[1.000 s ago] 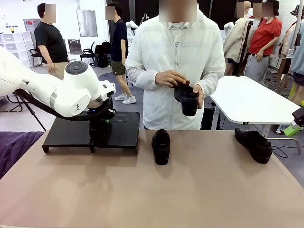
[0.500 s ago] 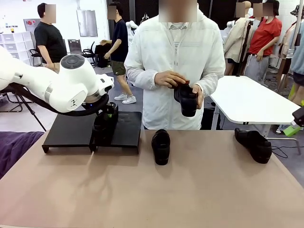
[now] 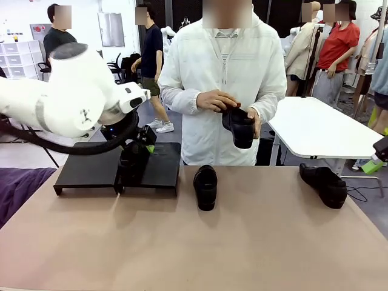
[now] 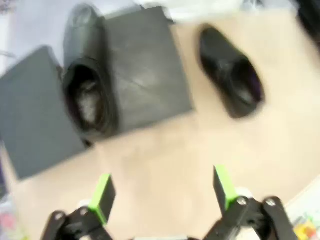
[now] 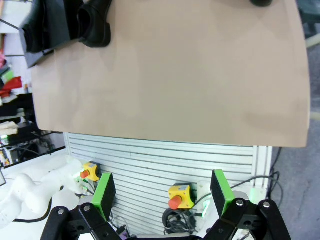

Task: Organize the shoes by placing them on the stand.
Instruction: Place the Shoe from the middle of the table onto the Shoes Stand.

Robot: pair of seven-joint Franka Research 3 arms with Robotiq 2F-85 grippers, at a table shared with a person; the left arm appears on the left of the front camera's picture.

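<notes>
Left wrist view — left gripper (image 4: 162, 186) spread wide, empty | shoe (image 4: 87, 97) on stand (image 4: 145, 70) — lying beyond it, apart

Stand (image 3: 85, 168): far left, back of table (image 3: 242, 254)
First shoe (image 3: 131, 163): on stand, at its panel seam
Second shoe (image 3: 205, 187): on table, just right of stand
Third shoe (image 3: 324, 183): on table, far right
Fourth shoe (image 3: 240, 127): in person's hands (image 3: 218, 101), behind second shoe

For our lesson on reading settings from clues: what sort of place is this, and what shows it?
Probably a robotics lab: a white robot arm reaches over a tan table, yellow emergency-stop boxes sit off its near edge, and a white work table stands beyond.
</notes>
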